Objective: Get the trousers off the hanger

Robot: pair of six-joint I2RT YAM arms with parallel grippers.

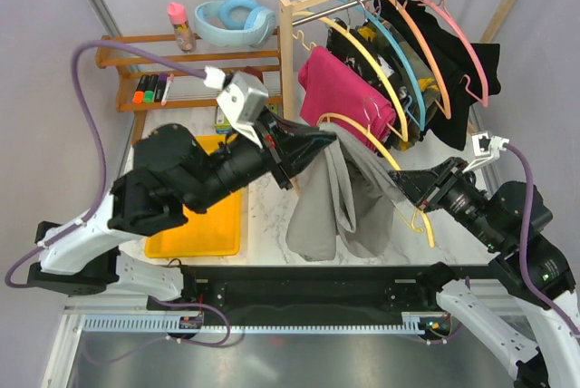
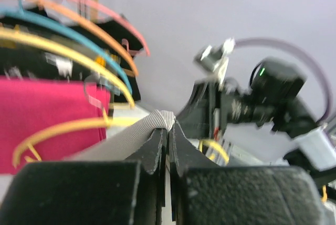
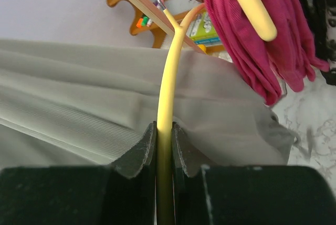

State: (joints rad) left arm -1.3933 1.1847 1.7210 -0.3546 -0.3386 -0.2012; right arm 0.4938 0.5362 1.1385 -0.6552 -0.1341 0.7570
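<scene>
Grey trousers (image 1: 331, 202) hang over a yellow hanger (image 1: 424, 225) in front of the rack and droop toward the table. My left gripper (image 1: 328, 139) is shut on a fold of the grey cloth (image 2: 121, 138) at its top edge, and the left wrist view shows the cloth bunched between the fingertips of this gripper (image 2: 168, 125). My right gripper (image 1: 405, 179) is shut on the yellow hanger (image 3: 168, 78), whose bar runs between the fingertips of this gripper (image 3: 164, 128) with the grey trousers (image 3: 79, 114) behind it. Magenta trousers (image 1: 340, 89) hang on the rack.
A wooden rack (image 1: 288, 43) at the back right carries several coloured hangers with black and camouflage garments (image 1: 426, 53). A yellow tray (image 1: 213, 225) lies on the table at the left. Behind it, a wooden shelf (image 1: 149, 89) holds markers, a pink bottle (image 1: 181, 25) and a blue ring (image 1: 236, 16).
</scene>
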